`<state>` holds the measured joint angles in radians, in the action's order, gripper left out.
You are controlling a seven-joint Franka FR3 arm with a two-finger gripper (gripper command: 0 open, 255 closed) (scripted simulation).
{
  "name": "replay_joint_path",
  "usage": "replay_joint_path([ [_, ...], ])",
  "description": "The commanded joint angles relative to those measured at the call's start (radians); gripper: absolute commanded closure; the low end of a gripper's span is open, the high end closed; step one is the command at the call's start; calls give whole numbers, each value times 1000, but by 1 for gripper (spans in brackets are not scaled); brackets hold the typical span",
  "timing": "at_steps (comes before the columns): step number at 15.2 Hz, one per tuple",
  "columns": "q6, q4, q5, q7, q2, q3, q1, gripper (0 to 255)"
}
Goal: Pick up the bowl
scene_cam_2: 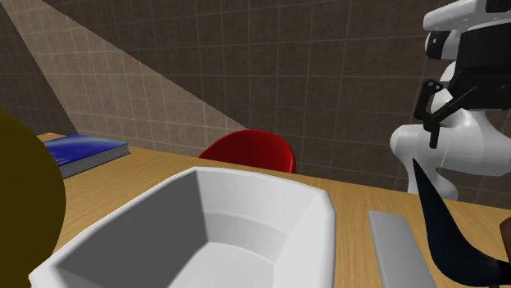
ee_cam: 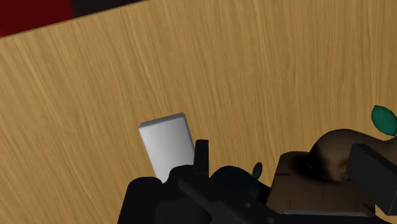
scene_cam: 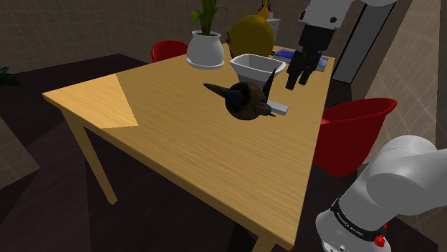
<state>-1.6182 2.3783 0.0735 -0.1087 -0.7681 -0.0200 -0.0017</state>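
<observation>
The all-black gripper (scene_cam: pixel 298 80) hung in the air just beside the bowl (scene_cam: pixel 254 66), on the bowl's side toward the shoulder view's right. Its two fingers were parted and nothing was between them. The bowl, white with angular walls, stood upright and empty on the wooden table (scene_cam: pixel 165 136), clear of the fingers and not yet touched.

A dark brown horned object (scene_cam: pixel 247 100) lay just in front of the bowl on its nearer side in the shoulder view. Whether the two touched could not be told. A small grey block (scene_cam: pixel 278 109) lay flat on the wood a little further from the bowl, on the gripper's side.

Behind the bowl rose a rounded yellow object (scene_cam: pixel 252 32), with a blue book (scene_cam_2: pixel 82 151) near it. A plant in a white pot (scene_cam: pixel 205 50) stood to the bowl's other side, toward the shoulder view's left. A red chair (scene_cam: pixel 354 132) sat well apart from the bowl, past the table's edge.

The step in hand appeared to be the approach, with the arm high and off to one side and no grasp begun. The next move would likely call for shifting the gripper across until the bowl's nearest wall sat between the fingers. It would then lower one finger inside the rim and one outside and close on that wall, keeping clear of the horned object.
</observation>
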Motion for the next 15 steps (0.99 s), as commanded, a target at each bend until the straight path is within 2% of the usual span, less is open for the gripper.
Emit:
replay_joint_path([
  [1,0,0,0,0,0,0,0,0],
  [8,-127,-146,-102,-86,246,-8,-9,0],
  [15,-208,-344,-197,-148,490,-6,-19,0],
])
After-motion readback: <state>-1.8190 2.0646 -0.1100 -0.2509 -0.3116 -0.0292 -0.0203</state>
